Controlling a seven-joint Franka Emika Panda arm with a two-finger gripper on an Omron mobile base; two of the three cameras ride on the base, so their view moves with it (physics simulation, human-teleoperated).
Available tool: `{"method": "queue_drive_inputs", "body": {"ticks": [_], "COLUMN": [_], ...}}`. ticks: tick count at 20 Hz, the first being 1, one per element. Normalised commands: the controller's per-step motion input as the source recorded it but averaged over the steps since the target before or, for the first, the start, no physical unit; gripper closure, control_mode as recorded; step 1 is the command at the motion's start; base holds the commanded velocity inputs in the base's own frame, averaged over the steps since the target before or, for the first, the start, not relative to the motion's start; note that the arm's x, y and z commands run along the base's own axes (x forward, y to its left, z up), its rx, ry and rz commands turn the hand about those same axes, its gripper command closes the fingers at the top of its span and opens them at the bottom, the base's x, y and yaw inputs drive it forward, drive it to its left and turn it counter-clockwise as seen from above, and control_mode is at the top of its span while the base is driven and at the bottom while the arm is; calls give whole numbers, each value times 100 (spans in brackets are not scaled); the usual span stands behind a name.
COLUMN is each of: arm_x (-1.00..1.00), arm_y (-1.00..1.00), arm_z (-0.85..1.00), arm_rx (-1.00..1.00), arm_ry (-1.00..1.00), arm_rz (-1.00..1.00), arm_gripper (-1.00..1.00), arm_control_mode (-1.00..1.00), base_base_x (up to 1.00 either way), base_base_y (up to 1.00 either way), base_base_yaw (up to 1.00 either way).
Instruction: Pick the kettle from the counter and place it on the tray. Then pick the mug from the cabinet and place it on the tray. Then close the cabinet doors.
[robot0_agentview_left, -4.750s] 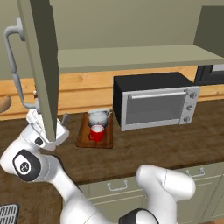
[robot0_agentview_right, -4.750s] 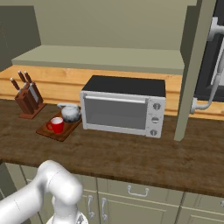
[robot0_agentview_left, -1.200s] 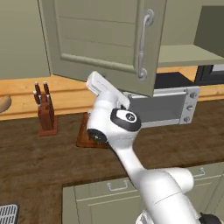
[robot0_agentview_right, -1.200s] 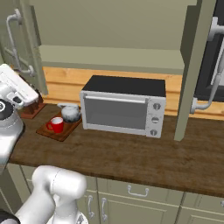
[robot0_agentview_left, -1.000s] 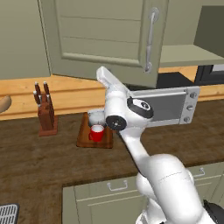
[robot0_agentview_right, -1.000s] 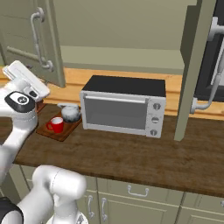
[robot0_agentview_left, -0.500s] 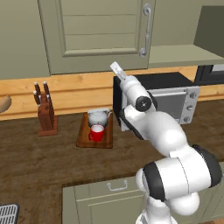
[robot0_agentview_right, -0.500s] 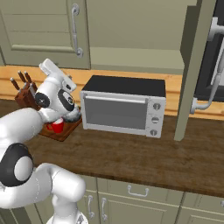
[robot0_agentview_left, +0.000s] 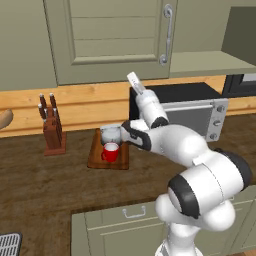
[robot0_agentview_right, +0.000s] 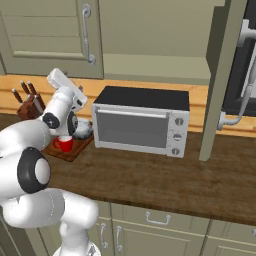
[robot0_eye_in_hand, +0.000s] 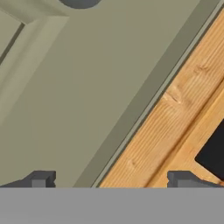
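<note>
the gripper (robot0_eye_in_hand: 109, 181) is held open and empty, its two tips spread wide, pointed up at the lower edge of the left cabinet door (robot0_agentview_left: 115, 40) and the orange wood wall panel (robot0_eye_in_hand: 175, 127). that door is seen shut; the right door (robot0_agentview_right: 220, 75) stands open. on the counter (robot0_agentview_left: 45, 185), the kettle (robot0_agentview_left: 110, 134) and red mug (robot0_agentview_left: 110, 152) are set on the tray (robot0_agentview_left: 95, 159), beside a microwave (robot0_agentview_right: 140, 125) and a knife block (robot0_agentview_left: 52, 131).

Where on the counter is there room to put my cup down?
Bare counter lies in front of the knife block and tray, and right of the microwave. The tray is crowded with the kettle and mug.
</note>
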Motion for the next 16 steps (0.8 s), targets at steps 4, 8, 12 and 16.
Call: {"method": "queue_drive_inputs", "body": {"ticks": [4, 8, 12, 16], "arm_x": [52, 27, 1, 0], "arm_y": [0, -4, -10, -7], "arm_z": [45, 30, 22, 22], "arm_rx": [6, 3, 0, 0], "arm_ry": [41, 44, 37, 32], "arm_rz": [-14, -11, -8, -7], "arm_gripper": [-100, -100, -100, -100], "arm_control_mode": [-100, -100, -100, -100], "base_base_x": [0, 0, 0, 0], "base_base_y": [0, 0, 0, 0], "base_base_yaw": [0, 0, 0, 0]}}
